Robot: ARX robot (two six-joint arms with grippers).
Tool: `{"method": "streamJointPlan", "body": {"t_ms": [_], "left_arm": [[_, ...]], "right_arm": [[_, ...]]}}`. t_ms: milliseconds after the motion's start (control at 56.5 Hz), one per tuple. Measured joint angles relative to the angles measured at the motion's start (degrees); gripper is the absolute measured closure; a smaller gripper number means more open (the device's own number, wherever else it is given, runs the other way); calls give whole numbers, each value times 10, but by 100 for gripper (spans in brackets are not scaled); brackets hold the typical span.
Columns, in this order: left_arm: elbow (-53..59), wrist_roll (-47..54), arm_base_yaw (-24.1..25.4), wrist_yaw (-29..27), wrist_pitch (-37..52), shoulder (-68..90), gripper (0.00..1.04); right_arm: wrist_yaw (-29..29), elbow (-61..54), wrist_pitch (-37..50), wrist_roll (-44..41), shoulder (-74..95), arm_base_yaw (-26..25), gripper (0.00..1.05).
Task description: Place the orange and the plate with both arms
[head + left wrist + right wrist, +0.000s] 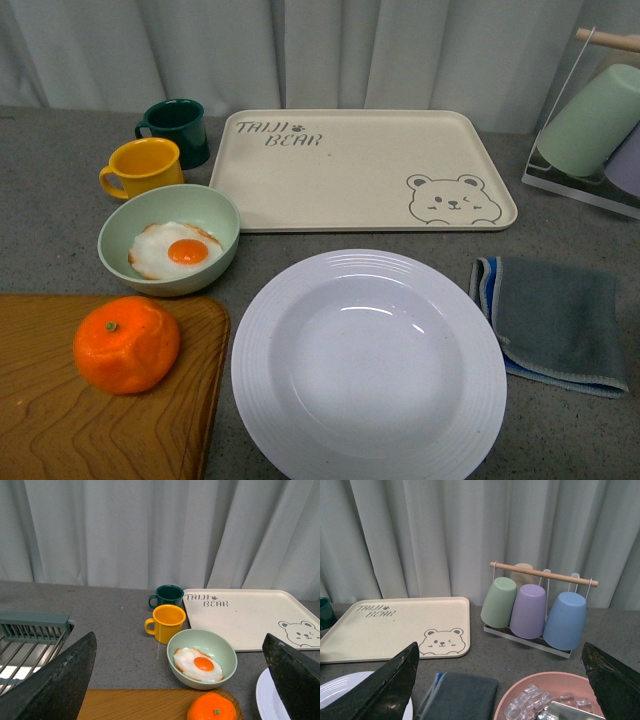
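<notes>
The orange (pixel 126 343) sits on a wooden board (pixel 90 420) at the near left; its top shows in the left wrist view (pixel 212 711). The white plate (pixel 368 364) lies on the table at the near centre, its rim just visible in the left wrist view (pixel 265 700) and the right wrist view (pixel 340 685). My left gripper (pixel 180 680) is open and empty, held above and on the near side of the orange. My right gripper (pixel 502 685) is open and empty above the table's right side. Neither gripper shows in the front view.
A beige bear tray (pixel 360 168) lies at the back centre. A pale green bowl with a fried egg (pixel 170 240), a yellow mug (pixel 143 167) and a dark green mug (pixel 175 130) stand at the left. A grey cloth (pixel 555 320), a cup rack (pixel 537 611) and a pink dish of ice (pixel 545 700) are at the right.
</notes>
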State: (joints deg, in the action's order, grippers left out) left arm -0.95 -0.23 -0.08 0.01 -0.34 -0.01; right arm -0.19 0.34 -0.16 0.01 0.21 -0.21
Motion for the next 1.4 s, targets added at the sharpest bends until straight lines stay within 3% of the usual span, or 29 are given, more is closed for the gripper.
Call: {"method": "streamJointPlan", "body": {"t_ms": [602,638,726,815,886,974,1098,1399], "left_arm": [[0,0,0,0,0,0,7],[-11,-15,-7,-19,-31,16,7],[-50,-77,-45,-70,-83,134,7],[-79,-112,-127,-81,28,307,7],[-105,-115,-158,-95,94,418,7],[-151,-123,-169,-84,168,593,7],[-199,-129,-172,-64,198,791,7],[-244,-137,-169,-59,175,903,7]], "right_arm": [[0,0,0,0,0,0,9],[0,0,0,0,0,0,9],[0,0,0,0,0,0,9],[0,0,0,0,0,0,9],[0,0,0,0,0,0,9],[0,0,0,0,0,0,9],[0,0,0,0,0,0,9],[0,0,0,0,0,0,9]]}}
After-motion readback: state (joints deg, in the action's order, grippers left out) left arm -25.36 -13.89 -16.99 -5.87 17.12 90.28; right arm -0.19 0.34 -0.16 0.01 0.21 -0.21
